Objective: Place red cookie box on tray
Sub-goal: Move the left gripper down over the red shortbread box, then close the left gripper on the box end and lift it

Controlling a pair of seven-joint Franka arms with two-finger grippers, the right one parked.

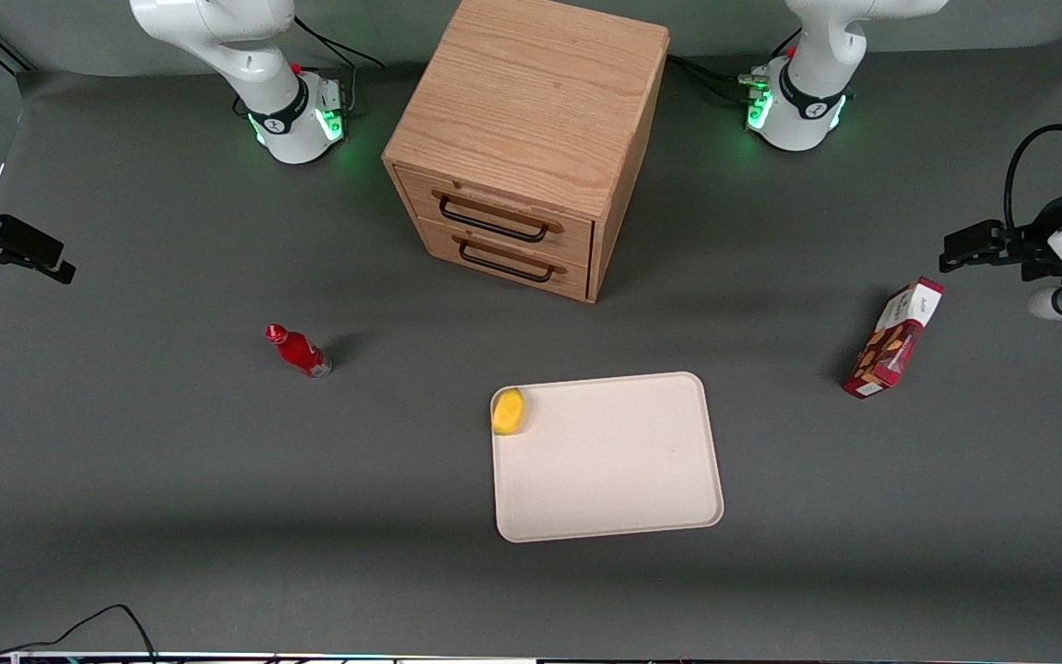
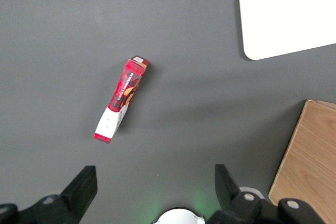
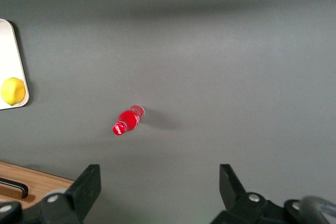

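The red cookie box (image 1: 895, 337) lies on the grey table toward the working arm's end, its white panel end pointing away from the front camera. It also shows in the left wrist view (image 2: 122, 99). The cream tray (image 1: 623, 480) lies flat near the table's middle, nearer the front camera than the cabinet, well apart from the box. Its corner shows in the left wrist view (image 2: 286, 11). The left arm's gripper (image 1: 953, 251) hovers above the table, a little farther from the front camera than the box. It is open and empty (image 2: 154, 182), and the box is apart from its fingers.
A yellow fruit (image 1: 508, 411) sits in a corner of the tray. A small red bottle (image 1: 299, 350) lies toward the parked arm's end. A wooden two-drawer cabinet (image 1: 531, 138) stands at the table's middle, farther from the front camera than the tray.
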